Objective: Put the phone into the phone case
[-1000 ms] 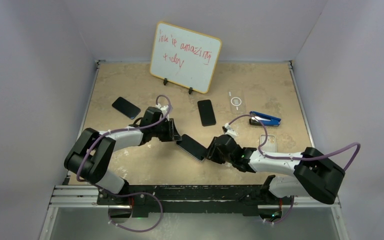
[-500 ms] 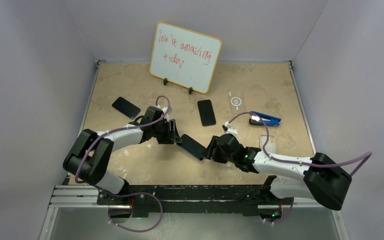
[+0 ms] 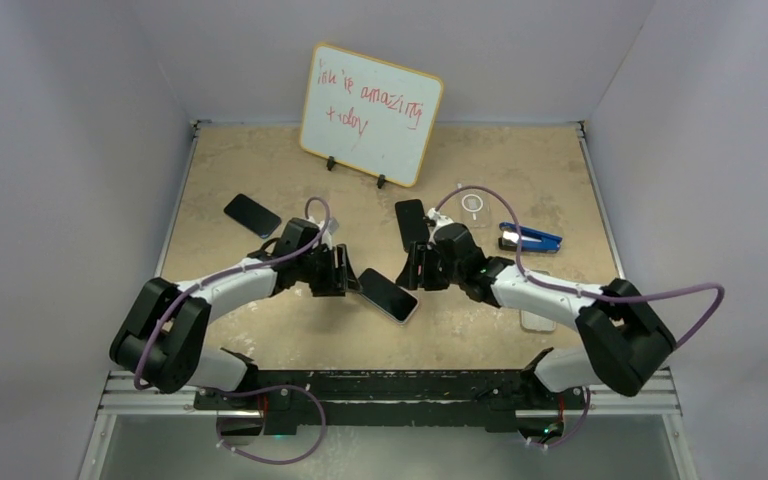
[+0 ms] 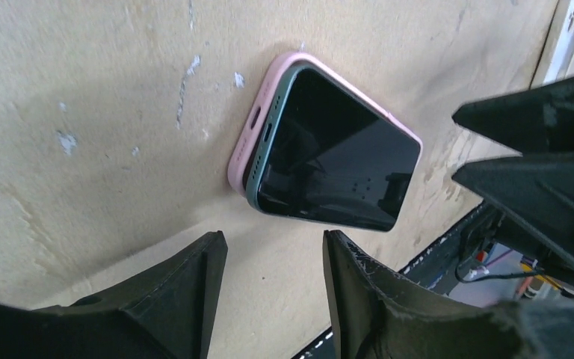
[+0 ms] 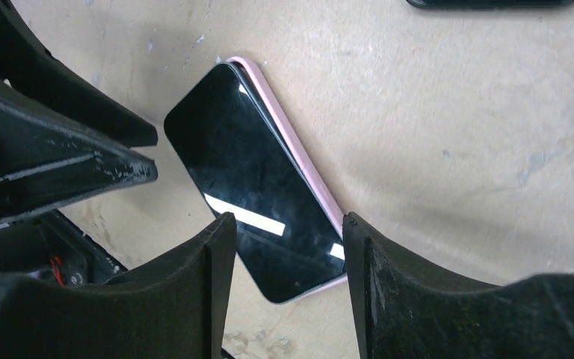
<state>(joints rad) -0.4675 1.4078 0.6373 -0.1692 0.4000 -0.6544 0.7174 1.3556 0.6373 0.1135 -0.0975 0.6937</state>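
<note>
Scuffed tan counter boxed in by pale walls on three sides, with a metal rail along the near edge. Left fingers and right fingers facing each other mid-counter, both parted and holding nothing. Just off both sets of tips, flat on the surface: dark phone lying in pink phone case, pink rim showing along one side; contact with the fingers not discernible. Second black phone just behind the right fingers, third black phone beyond the left fingers. Whiteboard propped at the far edge. Clear case and blue stapler out past the right fingers. Open counter near the far corners.
</note>
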